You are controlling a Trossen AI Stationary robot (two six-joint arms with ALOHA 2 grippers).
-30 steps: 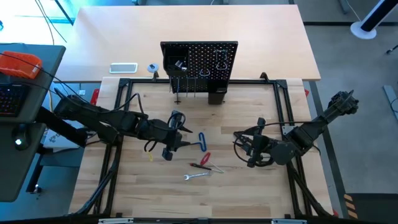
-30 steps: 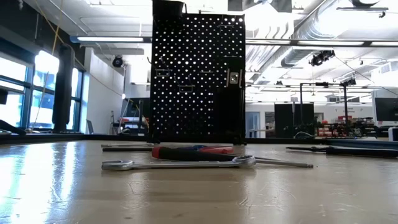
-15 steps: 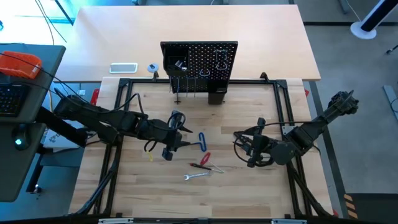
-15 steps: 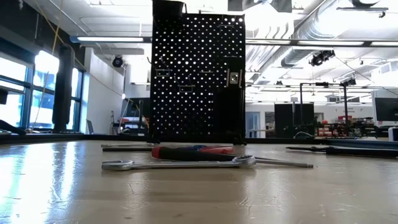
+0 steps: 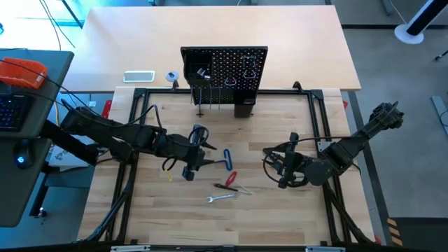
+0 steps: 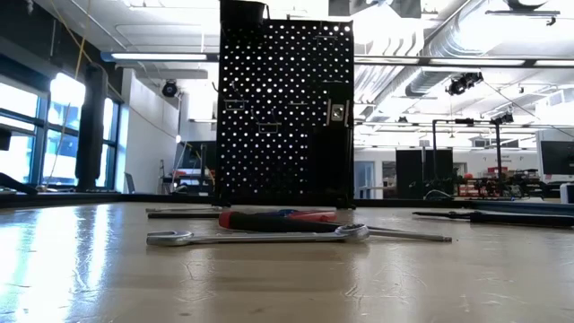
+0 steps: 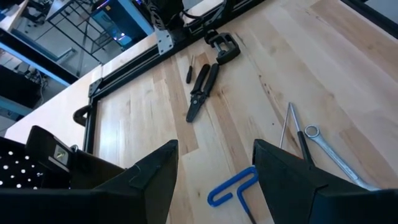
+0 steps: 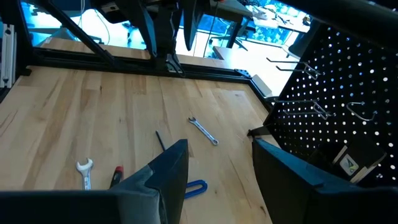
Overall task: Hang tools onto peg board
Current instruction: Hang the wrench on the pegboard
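Nearest the front edge of the table point(image 5: 175, 224) lies one silver wrench point(image 5: 221, 199) — just behind it the red-handled screwdriver point(image 5: 229, 179) beside a thin metal rod point(image 5: 241, 190). The blue T hex key point(image 5: 229, 158) lies just behind these, close to the left gripper point(image 5: 199, 165), whose fingers stand apart with nothing between them. The right gripper point(image 5: 274, 168) hovers toward the right side, jaws likewise parted and empty. In the left wrist view, one pair of black pliers point(image 7: 201, 90) and one black C-clamp point(image 7: 221, 46) lie near the black frame rail point(image 7: 186, 34). A second small wrench point(image 8: 203, 130) shows in the right wrist view. At the far edge stands the peg board point(image 5: 224, 70) — upright, a few items already on its hooks. To the left of it lie a phone point(image 5: 139, 76) and a tape roll point(image 5: 171, 76).
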